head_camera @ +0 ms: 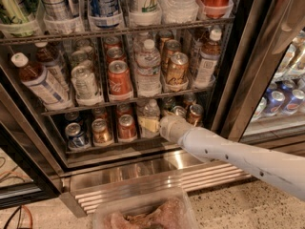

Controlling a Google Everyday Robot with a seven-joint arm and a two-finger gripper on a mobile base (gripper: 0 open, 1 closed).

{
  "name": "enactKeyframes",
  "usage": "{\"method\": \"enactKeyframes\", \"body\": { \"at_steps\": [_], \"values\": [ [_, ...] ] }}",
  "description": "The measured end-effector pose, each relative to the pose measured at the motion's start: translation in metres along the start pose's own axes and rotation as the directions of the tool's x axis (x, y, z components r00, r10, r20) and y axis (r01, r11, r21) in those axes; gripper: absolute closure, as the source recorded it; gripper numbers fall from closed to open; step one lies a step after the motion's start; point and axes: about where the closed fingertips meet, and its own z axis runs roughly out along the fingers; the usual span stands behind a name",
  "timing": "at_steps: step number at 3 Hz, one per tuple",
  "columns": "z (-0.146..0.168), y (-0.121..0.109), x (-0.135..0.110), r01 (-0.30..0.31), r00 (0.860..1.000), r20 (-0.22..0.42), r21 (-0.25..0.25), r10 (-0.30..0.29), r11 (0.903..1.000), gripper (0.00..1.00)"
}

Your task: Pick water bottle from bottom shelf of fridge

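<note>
The water bottle [151, 109], small, clear and white-capped, stands in the middle of the bottom shelf [114, 145] of the fridge [239, 80]. My gripper [149, 124], at the end of the white arm [228, 154] reaching in from the right, is pressed against the bottle's lower body and hides its label. Short blue [75, 135], gold [101, 131] and red [126, 127] cans stand to the bottle's left, and a copper can [194, 113] to its right.
The rack above holds a larger clear bottle [148, 66], red and gold cans, and tea bottles [38, 80]. A ribbed steel grille [157, 182] runs below the shelf. A clear tub [143, 216] sits at the bottom edge. A neighbouring glass door [281, 101] is on the right.
</note>
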Motion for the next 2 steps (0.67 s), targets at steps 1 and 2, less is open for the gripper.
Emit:
{"method": "enactKeyframes", "body": {
  "at_steps": [1, 2],
  "values": [
    [0.0068, 0.0045, -0.0025, -0.007, 1.000, 0.015, -0.030, 0.008, 0.9995, 0.46],
    [0.0070, 0.0047, -0.0025, -0.007, 1.000, 0.016, -0.031, 0.008, 0.9995, 0.69]
  ]
}}
